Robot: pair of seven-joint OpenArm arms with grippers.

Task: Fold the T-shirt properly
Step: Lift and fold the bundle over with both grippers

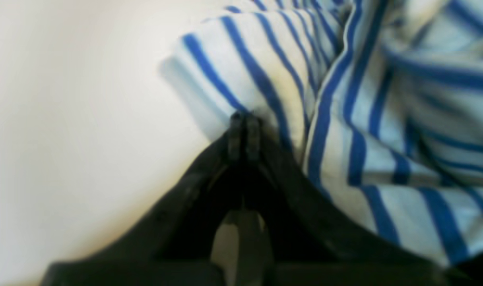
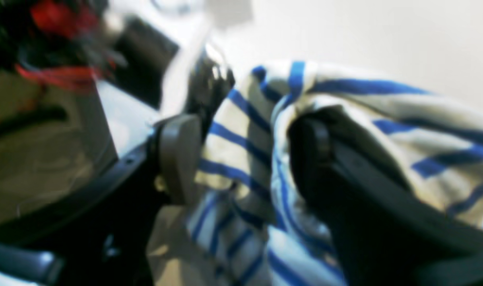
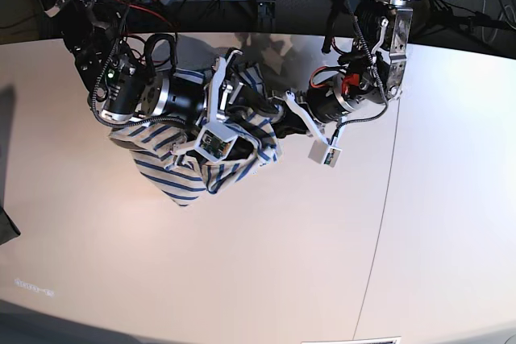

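— Starting at the left of the base view, what's there?

— The right gripper [image 3: 242, 122], buried in the bunched T-shirt [image 3: 173, 175] over the pale table [image 3: 266, 263]. In its wrist view the fingers [image 2: 177, 155] stand apart with striped cloth bulging between them.

— Clamped on it?

— I can't tell; the cloth fills the gap, but the pads don't visibly press it.

— And further right?

— The left gripper [image 1: 244, 133] has its tips pressed together, pinching a fold of the shirt's edge.
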